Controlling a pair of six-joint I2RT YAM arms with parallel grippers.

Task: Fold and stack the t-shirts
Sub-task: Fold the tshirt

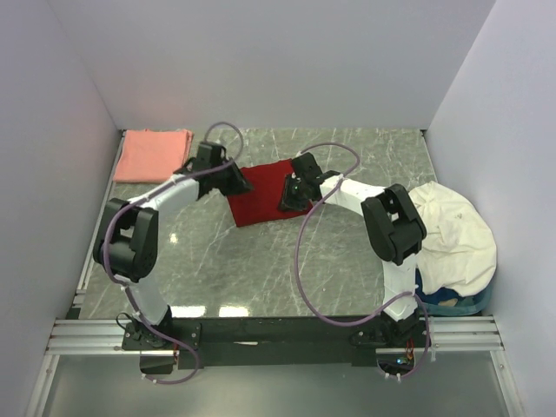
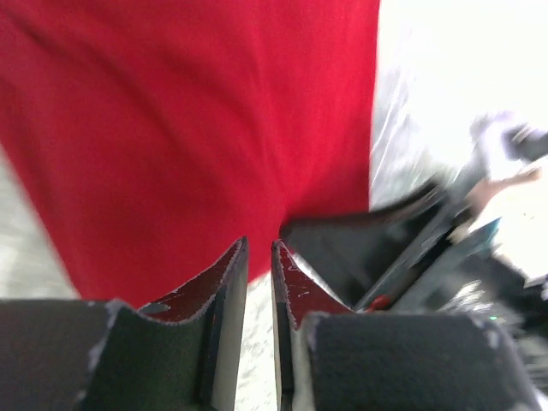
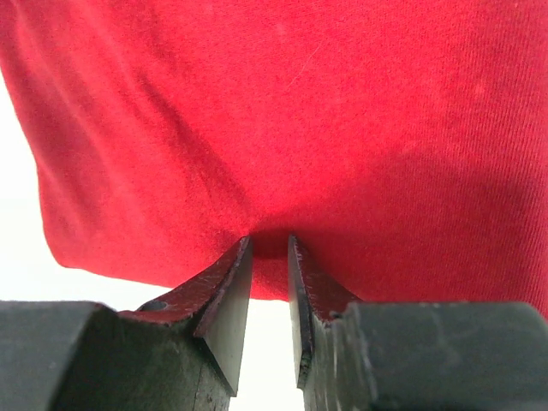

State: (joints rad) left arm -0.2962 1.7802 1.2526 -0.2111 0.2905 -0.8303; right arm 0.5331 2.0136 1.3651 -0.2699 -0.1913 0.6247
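Right gripper point(image 3: 270, 244) at edge of deep red t-shirt point(image 3: 300, 111), left gripper point(image 2: 259, 248) opposite

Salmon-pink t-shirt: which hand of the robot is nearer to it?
Left. The left hand is at the left edge of the deep red t-shirt, right of the salmon-pink t-shirt; the right hand is farther right, at that shirt's right side.

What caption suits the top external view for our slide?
Left hand and right hand work on the deep red t-shirt mid-table; a folded salmon-pink t-shirt lies far left, white cloth heaped right.
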